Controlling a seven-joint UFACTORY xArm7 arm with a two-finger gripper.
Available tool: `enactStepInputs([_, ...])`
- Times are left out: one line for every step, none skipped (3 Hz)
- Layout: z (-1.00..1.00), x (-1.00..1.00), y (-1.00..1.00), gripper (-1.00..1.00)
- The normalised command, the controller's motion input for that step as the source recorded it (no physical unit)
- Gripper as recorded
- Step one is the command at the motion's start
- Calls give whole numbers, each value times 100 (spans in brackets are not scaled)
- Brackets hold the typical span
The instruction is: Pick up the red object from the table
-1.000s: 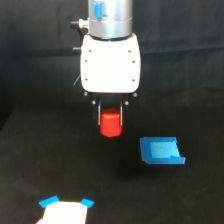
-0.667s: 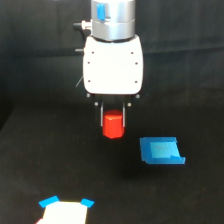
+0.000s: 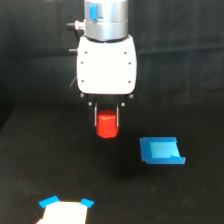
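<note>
Red and bright against the dark scene, the block (image 3: 107, 125) sits clamped between the two thin fingers (image 3: 95, 115) of the gripper (image 3: 107, 120), one finger at each side, its lower half poking out beneath the tips. It appears to hang clear of the black table (image 3: 30, 165), roughly above the middle of the surface, though the gap under it is hard to judge. A white gripper housing and a silver wrist rise straight above it. On the table, toward the exterior view's right and a little nearer the front edge, lies a flat blue piece (image 3: 161, 150), apart from the block. At the front edge, toward the left, a pale card with blue corners (image 3: 65, 211) is partly cut off.
</note>
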Motion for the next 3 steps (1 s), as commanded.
enactStepInputs([24, -2, -25, -97])
enactStepInputs([-33, -3, -41, -58])
enactStepInputs([13, -8, -51, -100])
